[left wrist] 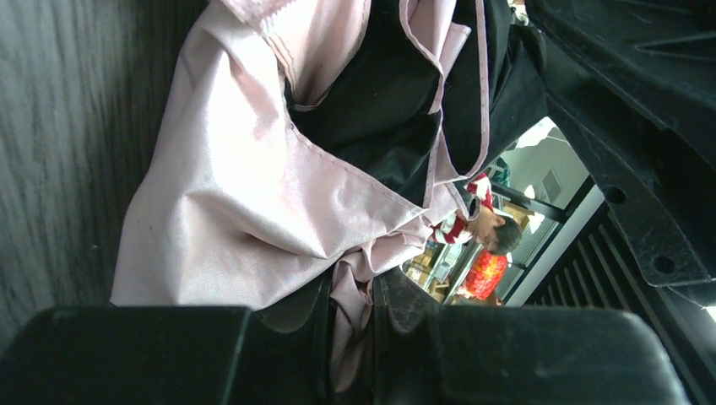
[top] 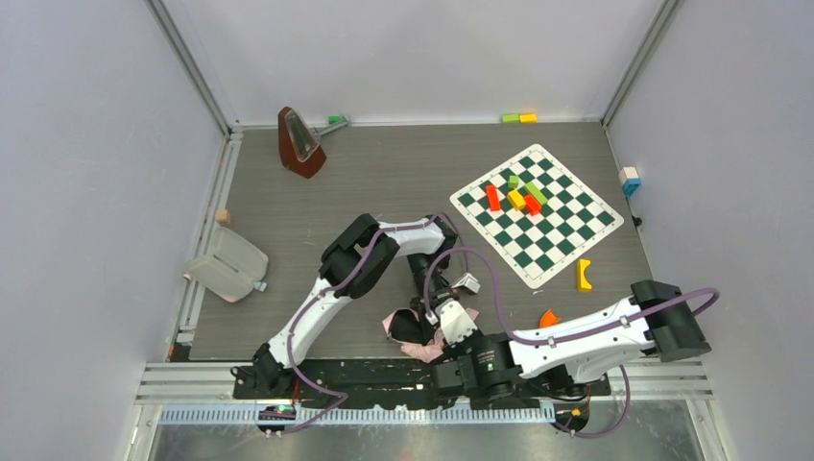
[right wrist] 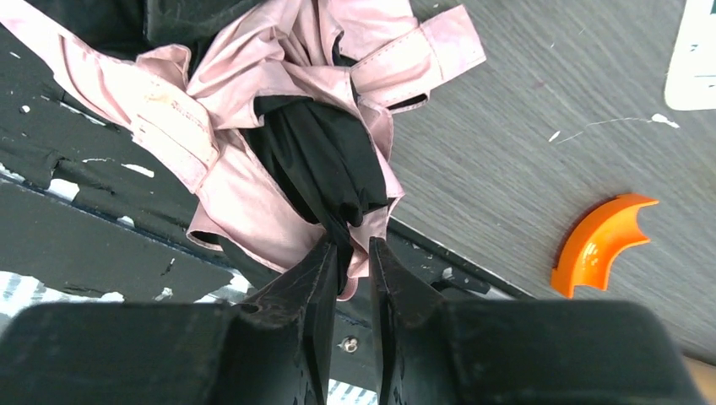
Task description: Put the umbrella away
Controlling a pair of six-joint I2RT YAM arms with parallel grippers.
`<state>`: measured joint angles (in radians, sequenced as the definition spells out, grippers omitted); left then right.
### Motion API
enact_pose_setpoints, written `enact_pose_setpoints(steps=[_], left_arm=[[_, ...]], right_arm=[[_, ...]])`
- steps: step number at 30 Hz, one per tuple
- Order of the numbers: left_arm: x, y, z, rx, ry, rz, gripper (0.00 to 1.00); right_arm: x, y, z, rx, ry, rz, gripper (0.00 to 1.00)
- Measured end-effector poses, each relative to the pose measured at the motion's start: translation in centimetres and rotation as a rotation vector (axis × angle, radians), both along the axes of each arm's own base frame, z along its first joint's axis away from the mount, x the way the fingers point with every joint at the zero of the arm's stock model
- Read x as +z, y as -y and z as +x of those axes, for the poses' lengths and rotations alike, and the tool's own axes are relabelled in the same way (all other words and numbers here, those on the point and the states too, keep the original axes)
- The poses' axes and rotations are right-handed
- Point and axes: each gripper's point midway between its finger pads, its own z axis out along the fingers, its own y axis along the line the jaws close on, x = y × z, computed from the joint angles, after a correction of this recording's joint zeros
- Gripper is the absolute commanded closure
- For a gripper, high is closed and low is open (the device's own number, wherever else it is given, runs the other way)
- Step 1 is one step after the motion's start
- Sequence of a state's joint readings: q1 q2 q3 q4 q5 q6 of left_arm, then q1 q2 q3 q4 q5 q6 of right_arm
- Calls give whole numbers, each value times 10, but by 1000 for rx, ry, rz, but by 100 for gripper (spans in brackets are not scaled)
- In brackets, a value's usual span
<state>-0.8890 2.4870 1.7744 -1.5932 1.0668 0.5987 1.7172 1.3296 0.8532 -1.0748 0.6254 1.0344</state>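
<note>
The umbrella (top: pixel 413 327) lies crumpled at the table's near edge, pale pink fabric wrapped round black folds. My left gripper (top: pixel 429 307) comes down on it from the far side. In the left wrist view the left gripper (left wrist: pixel 350 291) is shut on a pinch of the umbrella's (left wrist: pixel 228 202) pink cloth. My right gripper (top: pixel 443 336) reaches in from the right. In the right wrist view the right gripper's (right wrist: pixel 350 249) narrow jaws pinch the lower tip of the umbrella (right wrist: pixel 312 160), black and pink cloth between them. A pink strap (right wrist: pixel 414 59) sticks out at the top. The handle is hidden.
A green-and-white checkered mat (top: pixel 566 240) with several coloured blocks lies far right. A brown metronome (top: pixel 299 142) stands at the back, a clear plastic container (top: pixel 227 264) at the left. An orange curved block (right wrist: pixel 599 240) and a yellow block (top: pixel 583 275) lie right of the umbrella. The black base rail (right wrist: pixel 84 228) runs under it.
</note>
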Motion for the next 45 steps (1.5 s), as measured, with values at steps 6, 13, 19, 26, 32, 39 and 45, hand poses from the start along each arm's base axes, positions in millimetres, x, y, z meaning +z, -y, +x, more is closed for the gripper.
enact_pose_setpoints(steps=[6,13,19,26,32,39,45], left_arm=[[0,0,0,0,-1,11,100],[0,-3,-5,-9,-5,47,100],[0,-11,-6,-25,10,99,100],[0,-13,-6,-23,14,132,100],[1,-16,-4,-32,53,154,100],[-4,-18,-4,-14,62,200,100],[-5,-22,-7,-12,117,236,100]], right_arm=[[-11,5,-7,-16,-71,50,61],[-5,10,-15,-28,-145,138,48],[51,10,-6,-47,-201,472,44],[86,3,30,-61,-124,730,57],[45,-47,17,87,-235,690,73],[-21,-22,14,-41,-325,711,44],[37,14,36,-195,-233,913,25]])
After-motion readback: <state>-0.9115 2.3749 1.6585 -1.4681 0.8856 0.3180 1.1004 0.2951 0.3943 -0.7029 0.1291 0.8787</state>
